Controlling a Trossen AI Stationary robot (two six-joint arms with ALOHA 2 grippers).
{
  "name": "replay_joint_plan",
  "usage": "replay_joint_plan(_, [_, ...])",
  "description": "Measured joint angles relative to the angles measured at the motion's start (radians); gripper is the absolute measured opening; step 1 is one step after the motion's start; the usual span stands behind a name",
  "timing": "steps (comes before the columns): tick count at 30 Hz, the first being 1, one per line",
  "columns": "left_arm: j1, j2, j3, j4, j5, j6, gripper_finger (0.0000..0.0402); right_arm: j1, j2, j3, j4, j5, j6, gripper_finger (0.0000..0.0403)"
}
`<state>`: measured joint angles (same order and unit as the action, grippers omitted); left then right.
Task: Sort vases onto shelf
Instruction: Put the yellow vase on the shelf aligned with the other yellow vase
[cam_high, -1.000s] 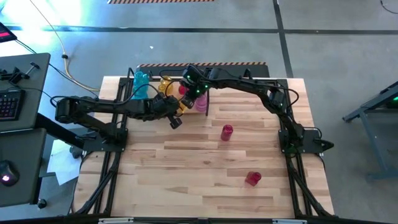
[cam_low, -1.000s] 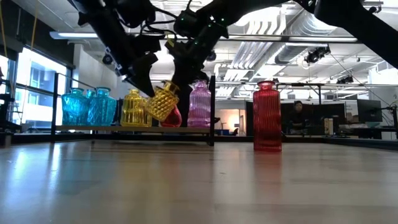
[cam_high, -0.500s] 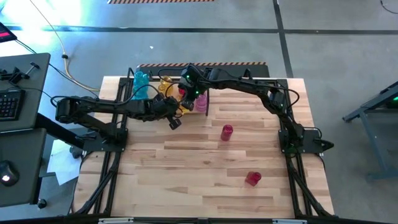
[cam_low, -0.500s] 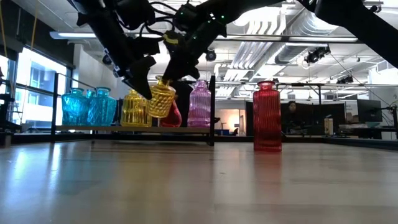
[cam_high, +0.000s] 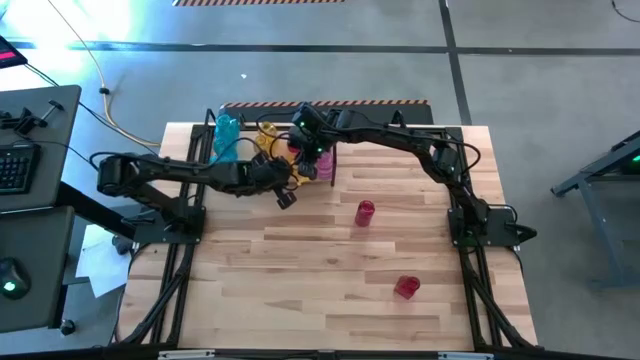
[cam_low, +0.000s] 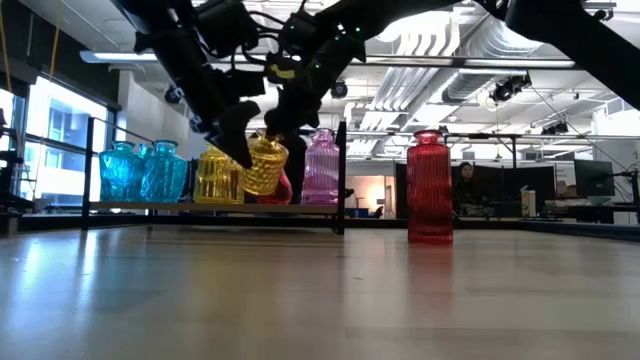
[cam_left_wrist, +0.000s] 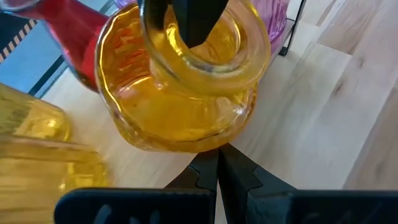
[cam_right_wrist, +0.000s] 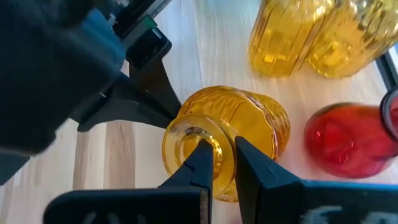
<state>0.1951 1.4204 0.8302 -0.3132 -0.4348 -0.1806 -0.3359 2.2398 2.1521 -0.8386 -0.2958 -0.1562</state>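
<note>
Amber vase (cam_low: 265, 168) now upright, ribbed, bulbous, right gripper (cam_right_wrist: 219, 163) pinching rim

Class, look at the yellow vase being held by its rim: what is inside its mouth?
One finger of the right gripper reaches inside the yellow vase; the other presses outside the rim. The glass below looks empty; its bottom is not visible.

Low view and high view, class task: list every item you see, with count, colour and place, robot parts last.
cyan vases: three, cyan, shelf's left end
yellow vases: two, yellow, on shelf
bulbous vase: one, red, on shelf
pink vase: one, pink, shelf's right end
textured vase: one, yellow, held at shelf front
red vases: two, red, open table
shelf: one, black rods, table's far edge
table: one, wood
person: one, background
right end effector: pinching textured vase's rim
left end effector: shut, against its body
</note>
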Motion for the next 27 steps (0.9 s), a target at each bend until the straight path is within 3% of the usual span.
replay_joint_plan(14, [0.0, 0.067, 0.002, 0.082, 0.026, -0.02, 0.0, -0.01, 0.001, -0.001, -0.054, -0.004, -0.017, 0.0018])
replay_joint_plan(27, [-0.003, 0.068, 0.002, 0.081, 0.046, -0.071, 0.0, -0.01, 0.001, -0.001, -0.021, -0.019, -0.028, 0.0064])
